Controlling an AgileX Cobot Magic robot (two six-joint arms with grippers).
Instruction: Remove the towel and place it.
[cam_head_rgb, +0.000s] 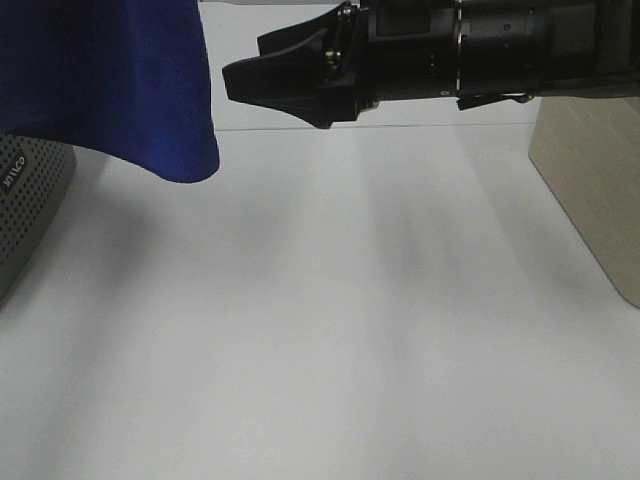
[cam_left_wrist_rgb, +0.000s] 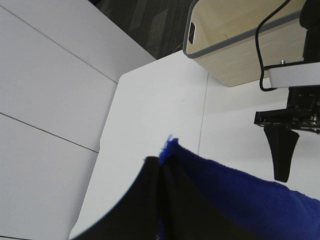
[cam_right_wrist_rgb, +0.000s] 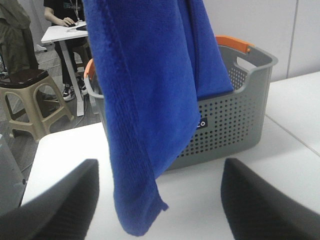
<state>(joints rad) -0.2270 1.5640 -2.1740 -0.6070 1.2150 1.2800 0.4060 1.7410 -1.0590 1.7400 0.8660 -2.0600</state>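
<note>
Towel (cam_head_rgb: 110, 80) is hanging above the grey basket (cam_head_rgb: 30, 200), so we're judging removal about done. We're pinching its corner in the left gripper (cam_left_wrist_rgb: 162, 161). The right gripper (cam_head_rgb: 248, 62) is gaping empty, facing the basket. Placing is pending.

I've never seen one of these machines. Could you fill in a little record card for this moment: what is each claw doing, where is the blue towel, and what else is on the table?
Towel: blue, hanging down from the left claw, near the grey basket
Left claw: shut on the towel
Right claw: open, empty, pointing toward the towel
Grey basket: perforated, orange handles, on the left side of the table
Beige basket: on the right side of the table
</note>
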